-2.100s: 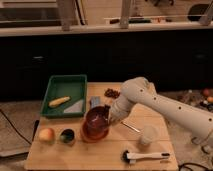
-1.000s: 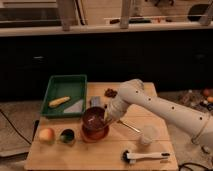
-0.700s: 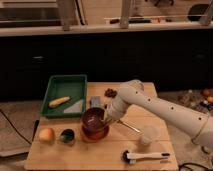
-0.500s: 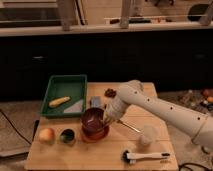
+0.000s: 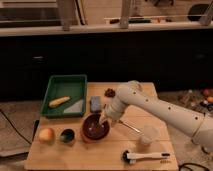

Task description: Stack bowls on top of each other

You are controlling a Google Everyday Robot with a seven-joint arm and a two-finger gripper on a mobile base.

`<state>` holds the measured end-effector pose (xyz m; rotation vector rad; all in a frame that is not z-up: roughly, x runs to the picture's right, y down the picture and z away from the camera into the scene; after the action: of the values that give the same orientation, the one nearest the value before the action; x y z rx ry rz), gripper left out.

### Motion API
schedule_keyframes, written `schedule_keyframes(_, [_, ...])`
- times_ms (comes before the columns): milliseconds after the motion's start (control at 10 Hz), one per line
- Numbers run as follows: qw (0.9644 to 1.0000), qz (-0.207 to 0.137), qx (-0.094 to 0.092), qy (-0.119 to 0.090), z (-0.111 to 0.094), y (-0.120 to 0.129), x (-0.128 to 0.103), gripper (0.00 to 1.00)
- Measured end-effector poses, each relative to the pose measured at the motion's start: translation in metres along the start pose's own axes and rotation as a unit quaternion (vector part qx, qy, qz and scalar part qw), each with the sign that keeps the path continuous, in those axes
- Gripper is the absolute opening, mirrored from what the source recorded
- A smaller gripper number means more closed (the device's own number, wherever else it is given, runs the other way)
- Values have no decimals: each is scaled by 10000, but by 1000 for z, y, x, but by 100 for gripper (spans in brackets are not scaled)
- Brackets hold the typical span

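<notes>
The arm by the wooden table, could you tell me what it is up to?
The robot's gripper is at the rim of the red bowl near the middle of the table. Whether a second bowl sits beneath it cannot be told. An apple and green cup stand further left in the picture.

The desk (image 5: pixel 60 156) carries a tray (image 5: pixel 67 86), apple (image 5: pixel 46 134), green cup (image 5: pixel 67 135), bowl (image 5: pixel 90 133), clear cup (image 5: pixel 148 136), brush (image 5: pixel 145 156) and perhaps a sponge (image 5: pixel 95 103). The tool (image 5: pixel 103 120) hangs over the bowl.
</notes>
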<state>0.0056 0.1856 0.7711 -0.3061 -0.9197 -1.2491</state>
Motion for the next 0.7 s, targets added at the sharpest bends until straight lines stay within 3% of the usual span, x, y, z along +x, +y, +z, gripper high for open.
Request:
schedule_keyframes(200, [10000, -9, 17, -6, 1, 0, 1, 80])
schedule_keyframes(500, [9998, -137, 76, 83, -20, -10, 6, 80])
schedule_keyframes(700, [9997, -172, 91, 115, -23, -11, 8, 80])
